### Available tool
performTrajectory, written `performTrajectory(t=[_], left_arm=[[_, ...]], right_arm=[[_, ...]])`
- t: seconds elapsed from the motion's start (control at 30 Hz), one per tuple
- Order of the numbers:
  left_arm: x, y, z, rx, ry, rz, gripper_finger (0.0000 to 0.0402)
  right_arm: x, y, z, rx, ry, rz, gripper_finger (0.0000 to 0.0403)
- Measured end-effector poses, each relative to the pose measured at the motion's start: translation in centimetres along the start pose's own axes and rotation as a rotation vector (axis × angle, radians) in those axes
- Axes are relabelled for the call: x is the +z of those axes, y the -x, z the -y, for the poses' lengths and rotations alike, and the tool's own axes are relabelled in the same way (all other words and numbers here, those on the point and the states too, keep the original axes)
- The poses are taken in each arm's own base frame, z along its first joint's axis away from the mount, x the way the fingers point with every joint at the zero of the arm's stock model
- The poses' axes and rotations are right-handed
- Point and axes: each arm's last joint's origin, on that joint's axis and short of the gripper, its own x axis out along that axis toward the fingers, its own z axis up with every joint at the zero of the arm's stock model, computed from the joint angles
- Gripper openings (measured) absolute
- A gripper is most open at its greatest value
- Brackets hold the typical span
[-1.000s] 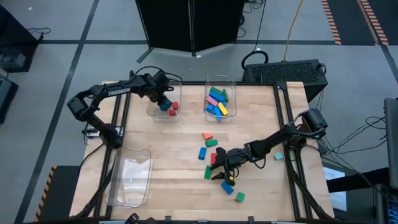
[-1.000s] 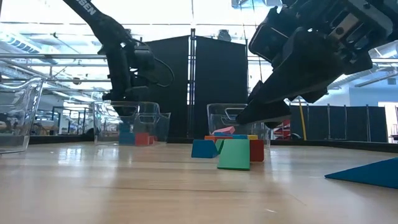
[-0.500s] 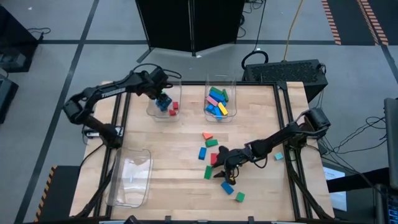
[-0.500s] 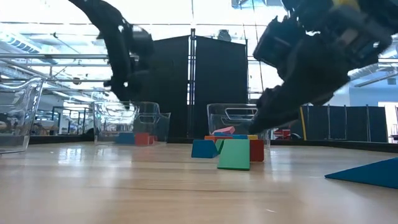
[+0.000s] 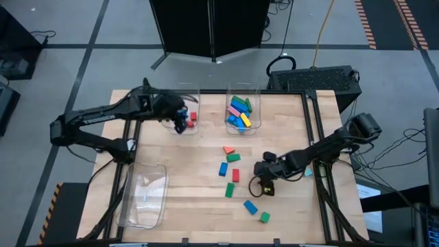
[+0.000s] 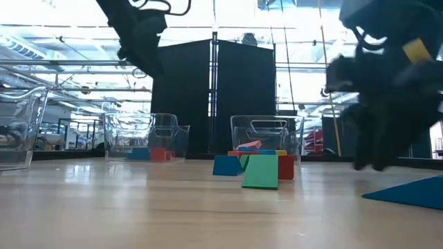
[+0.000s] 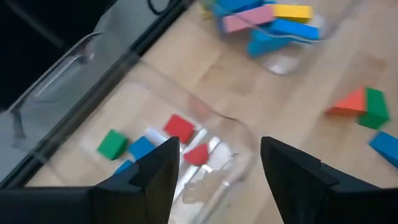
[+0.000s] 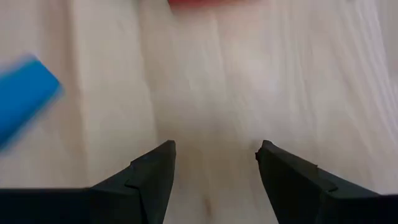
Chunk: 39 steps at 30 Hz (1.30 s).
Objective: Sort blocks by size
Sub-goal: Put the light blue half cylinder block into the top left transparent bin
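High view shows me the right gripper (image 5: 264, 180) hanging just beside the loose blocks on the table, and I take the red block (image 5: 235, 175) as my landmark. From this block my gripper lies to the side of the right table edge, near but not touching. Its fingers (image 8: 152, 177) are spread with only bare wood between them, so it holds nothing.

The red block stands with its long axis running from the far bins toward the front edge. A green block (image 5: 229, 189) lies just beside it toward the front, a blue block (image 5: 223, 168) just beside it toward the back. Farther to the front, a second blue block (image 5: 250, 206) lies at a slant; I think it is the blue one that the right wrist view shows (image 8: 25, 93).

The left gripper (image 5: 180, 121) is well apart from the red block, over the far left bin (image 5: 194, 89) with small blocks in it. Its fingers (image 7: 149, 177) are also spread and empty.

So I judge the right arm is clearly nearer. It must reach across toward the left arm's side, and close across the short width of the red block
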Motion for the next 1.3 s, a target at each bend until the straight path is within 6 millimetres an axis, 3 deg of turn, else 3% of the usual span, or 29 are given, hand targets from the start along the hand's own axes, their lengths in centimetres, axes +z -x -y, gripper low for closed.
performTrajectory(t=[0.5,0.7,1.0,1.3], left_arm=[[-1.5,0.2,7.1,-0.085,-0.119,0.041,0.0226],[-2.0,-1.3,9.8,-0.124,-0.163,0.028,0.0226],[-3.1,-4.5,13.6,-0.158,-0.229,0.017,0.0226],[-4.9,-7.3,16.8,-0.167,-0.283,-0.001,0.0226]], right_arm=[[-2.2,0.6,0.7,-0.114,-0.028,-0.205,0.0222],[-2.9,1.3,0.7,-0.139,-0.024,-0.324,0.0222],[-3.9,4.4,0.3,-0.298,0.082,-0.602,0.0222],[-5.3,5.2,0.0,-0.302,0.189,-0.727,0.0222]])
